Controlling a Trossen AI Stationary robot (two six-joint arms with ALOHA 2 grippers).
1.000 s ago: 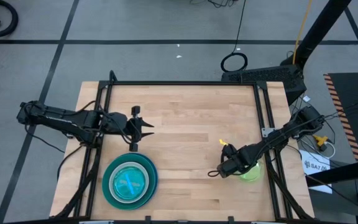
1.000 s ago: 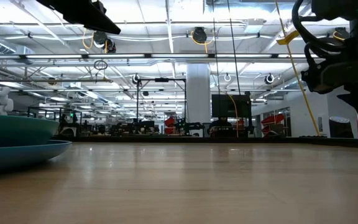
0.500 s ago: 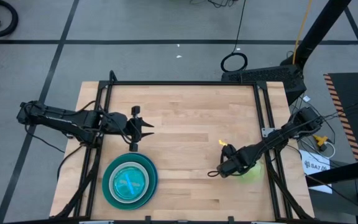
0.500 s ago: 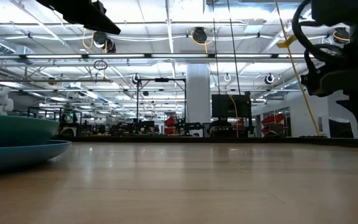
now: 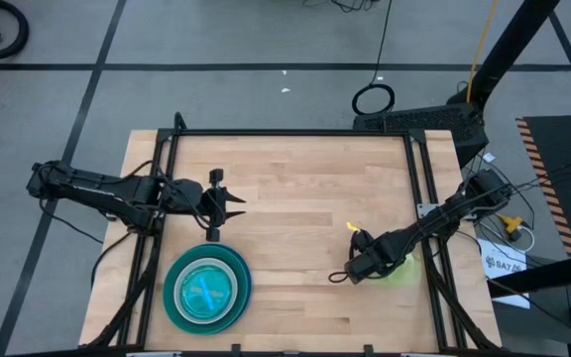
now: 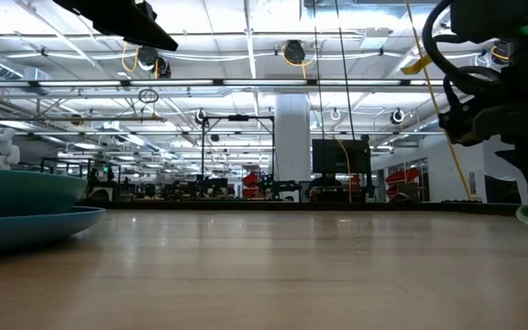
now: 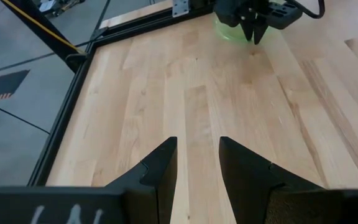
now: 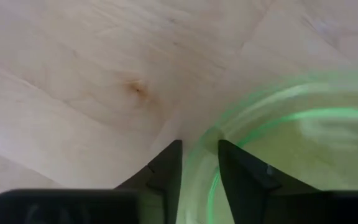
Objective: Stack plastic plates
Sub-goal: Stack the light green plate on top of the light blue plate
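Now, right pincer (image 8: 199,163) closing on lime plate (image 8: 291,149)

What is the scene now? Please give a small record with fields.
stack: large blue plate under teal plate, small translucent cyan plate on top, near left table side
lime green plate: near right edge
right tool: fingers astride the lime green plate's rim, grip unconfirmed
left tool: open, empty, waiting above the table beside the stack
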